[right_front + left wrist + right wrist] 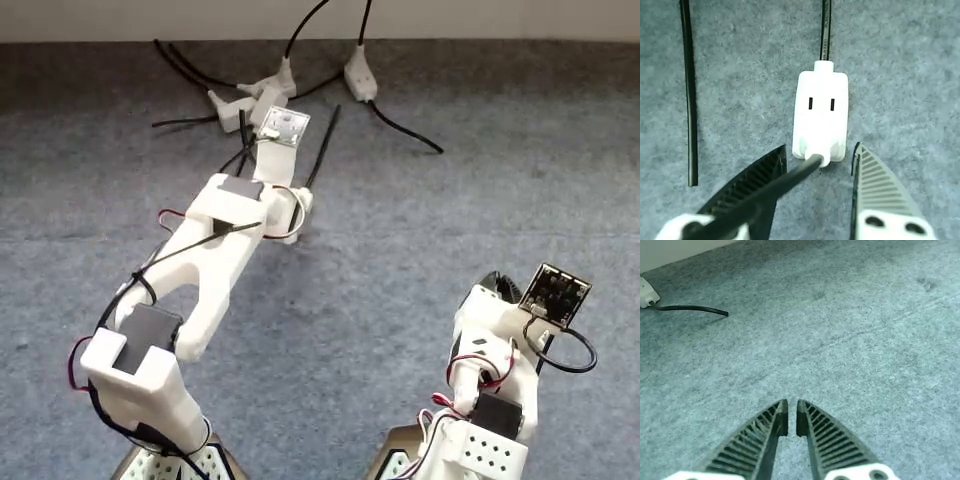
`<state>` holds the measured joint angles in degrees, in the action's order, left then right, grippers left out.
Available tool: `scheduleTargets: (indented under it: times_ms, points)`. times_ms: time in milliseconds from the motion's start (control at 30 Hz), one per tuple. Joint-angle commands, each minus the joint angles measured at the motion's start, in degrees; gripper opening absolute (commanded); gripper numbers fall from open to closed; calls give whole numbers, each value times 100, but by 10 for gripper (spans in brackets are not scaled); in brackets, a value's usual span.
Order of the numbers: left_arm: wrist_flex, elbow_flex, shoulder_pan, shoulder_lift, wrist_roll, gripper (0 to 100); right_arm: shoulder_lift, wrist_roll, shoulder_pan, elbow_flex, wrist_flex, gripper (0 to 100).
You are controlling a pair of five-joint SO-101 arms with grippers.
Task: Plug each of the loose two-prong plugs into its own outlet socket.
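Note:
A white outlet socket (821, 115) with two slots on its face lies on the grey carpet. A black cable (825, 30) leaves its far end. At its near end sits a white plug piece (824, 159) with a black cable (785, 182) trailing toward my wrist. My left gripper (817, 162) is open just above that near end, one finger on each side, touching nothing. Near the far wall lie several white plugs and sockets (232, 101) (360, 72). My right gripper (792, 417) is shut and empty, low over bare carpet.
Black cables (320, 150) run across the carpet around the left arm (235, 215). A loose cable end (695, 309) leads to a white piece (645, 292) far ahead of the right gripper. The right arm (495, 370) is folded back at the near right.

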<state>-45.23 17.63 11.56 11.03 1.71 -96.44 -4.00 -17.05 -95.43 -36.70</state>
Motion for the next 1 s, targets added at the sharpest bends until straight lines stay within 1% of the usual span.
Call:
scheduleTargets:
  times_ms: [0,133,200,267,333,467,567,633,767,800,867,967]
  points:
    - [325,4,31,-163,-44,224,-4,79,40,-673,136,52]
    - [440,4,22,-110,-53,224,-4,79,40,-673,136,52]
    - [501,-84,40,119,-62,225,-4,79,40,-681,136,52]
    - [677,-215,40,470,-255,225,-4,79,40,-681,136,52]
    - [668,-488,40,752,-422,225,-4,79,40,-681,136,52]
    - [9,-1112,40,1068,-422,221,-4,79,40,-681,136,52]
    - [-220,-1429,119,1305,-422,218,-4,79,40,-681,136,52]
    - [-246,-1587,136,1411,-422,175,-4,79,40,-681,136,52]
    - [-237,-1895,136,1481,-422,12,-4,79,40,-681,136,52]
    - [-229,-1965,127,1481,-422,2,-4,79,40,-681,136,52]
    - [-229,-2176,119,1464,-422,21,-4,79,40,-681,136,52]
    - [-229,-2668,101,1473,-422,7,-4,79,40,-681,136,52]
